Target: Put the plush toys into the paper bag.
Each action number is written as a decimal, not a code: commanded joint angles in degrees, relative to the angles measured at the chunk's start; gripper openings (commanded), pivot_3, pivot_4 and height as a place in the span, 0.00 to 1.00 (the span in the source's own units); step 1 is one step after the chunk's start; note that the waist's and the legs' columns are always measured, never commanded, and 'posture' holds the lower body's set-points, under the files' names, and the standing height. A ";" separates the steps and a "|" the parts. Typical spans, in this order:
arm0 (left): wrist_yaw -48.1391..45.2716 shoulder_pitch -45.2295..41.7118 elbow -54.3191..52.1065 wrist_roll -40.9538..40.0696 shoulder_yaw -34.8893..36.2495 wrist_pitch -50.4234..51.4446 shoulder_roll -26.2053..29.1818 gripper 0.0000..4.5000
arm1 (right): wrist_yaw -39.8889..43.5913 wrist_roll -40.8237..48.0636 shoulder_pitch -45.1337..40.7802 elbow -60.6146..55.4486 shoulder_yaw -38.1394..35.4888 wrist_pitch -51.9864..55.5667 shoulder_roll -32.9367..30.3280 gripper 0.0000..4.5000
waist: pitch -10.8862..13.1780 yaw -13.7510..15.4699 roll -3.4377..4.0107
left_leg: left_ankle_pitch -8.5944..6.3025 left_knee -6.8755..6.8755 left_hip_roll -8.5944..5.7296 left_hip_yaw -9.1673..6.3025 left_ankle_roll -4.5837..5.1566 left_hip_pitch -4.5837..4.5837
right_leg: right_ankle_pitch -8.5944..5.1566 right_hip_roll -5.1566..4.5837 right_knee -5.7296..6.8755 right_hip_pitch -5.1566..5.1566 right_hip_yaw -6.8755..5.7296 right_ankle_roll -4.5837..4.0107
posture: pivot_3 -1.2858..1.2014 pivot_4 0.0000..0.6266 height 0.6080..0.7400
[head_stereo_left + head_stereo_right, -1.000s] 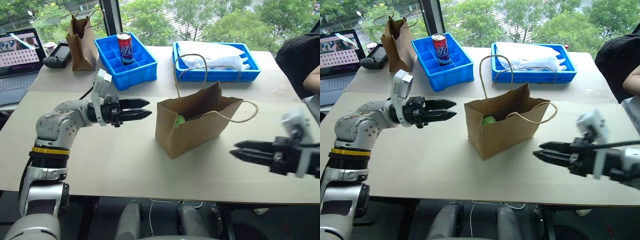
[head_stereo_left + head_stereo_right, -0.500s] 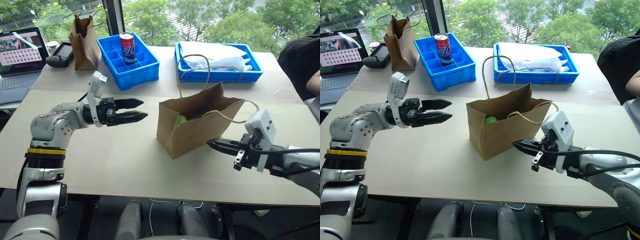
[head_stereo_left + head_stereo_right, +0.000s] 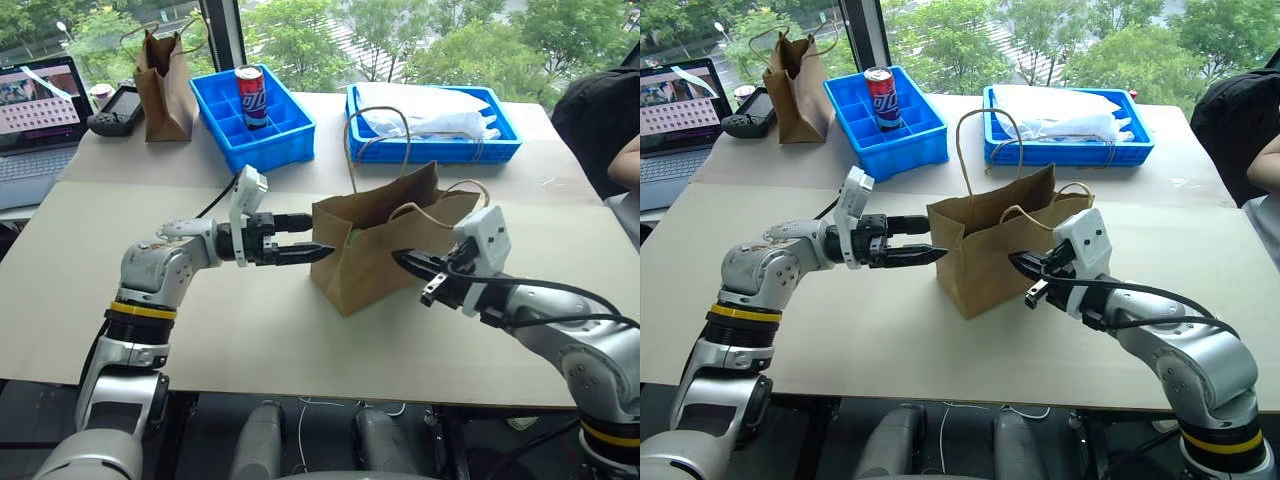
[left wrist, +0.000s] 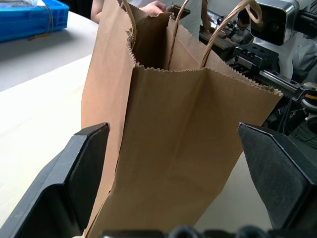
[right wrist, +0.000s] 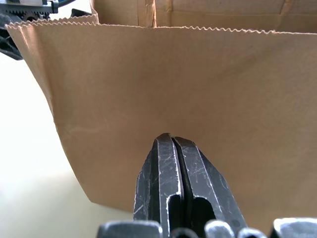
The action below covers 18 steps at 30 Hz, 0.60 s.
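Kraft paper bag [image 3: 385,243], light brown, twine loop handles; stood upright mid-table [image 3: 250,330], mouth open. Lime-green plush toy [image 3: 356,237] partly visible inside, near the left end; red chili toy hidden, probably deeper in the bag. Left end effector [image 3: 318,250]: fingers spread wide, straddling the bag's narrow end, not gripping. Right end effector [image 3: 1018,262]: fingers pressed together, empty, tip at or just short of the bag's broad front wall. Step judged: toys already bagged, bag being steadied or squared. Next move: gentle closing on the paper wall, without tipping.
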 commanded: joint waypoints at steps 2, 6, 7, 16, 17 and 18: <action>0.63 1.20 -5.60 -1.97 -0.38 2.55 -1.13 0.98 | -3.63 -3.29 -1.24 -1.37 2.56 -1.98 4.71 0.00 | 0.00 -0.03 0.00 | 0.00 0.00 0.00 0.00 0.00 0.00 | 0.00 0.00 0.01 0.00 0.00 0.00 | 0.52 0.24 0.68; 0.29 2.11 -7.23 -2.44 -0.58 4.30 -0.70 0.98 | -5.58 -5.50 -1.61 -0.39 3.72 -2.86 9.04 0.00 | 0.00 0.01 0.00 | 0.02 0.00 0.00 -0.01 -0.01 0.00 | 0.00 0.00 0.04 -0.02 0.00 0.00 | 0.52 0.24 0.68; 0.27 2.22 -7.39 -2.38 -0.67 4.41 -0.61 0.98 | -5.77 -6.03 -1.82 -0.23 4.07 -3.02 9.84 0.00 | 0.00 0.00 0.01 | 0.02 0.00 0.00 -0.01 -0.01 0.00 | 0.00 0.00 0.05 -0.01 -0.01 0.00 | 0.52 0.24 0.68; 3.53 3.11 -8.75 -1.91 -1.56 4.08 -3.86 0.98 | -7.76 -9.78 -4.46 1.54 7.58 -3.04 16.99 0.00 | -0.01 0.00 0.01 | 0.04 0.00 -0.01 -0.01 -0.01 0.02 | 0.00 0.00 0.07 -0.01 0.00 -0.01 | 0.52 0.24 0.68; 3.93 3.38 -9.14 -1.85 -1.81 4.06 -4.26 0.98 | -7.94 -9.90 -4.71 1.57 7.81 -2.87 17.64 0.00 | -0.01 0.00 0.01 | 0.04 0.00 -0.01 -0.01 -0.01 0.03 | 0.00 0.00 0.07 -0.01 -0.01 -0.01 | 0.52 0.24 0.68; 4.29 3.66 -9.54 -1.84 -2.01 4.11 -4.62 0.98 | -8.11 -9.99 -4.96 1.55 8.01 -2.66 18.27 0.00 | -0.01 0.00 0.01 | 0.04 0.00 -0.01 -0.02 -0.01 0.02 | 0.00 0.00 0.07 -0.01 -0.01 -0.01 | 0.52 0.24 0.68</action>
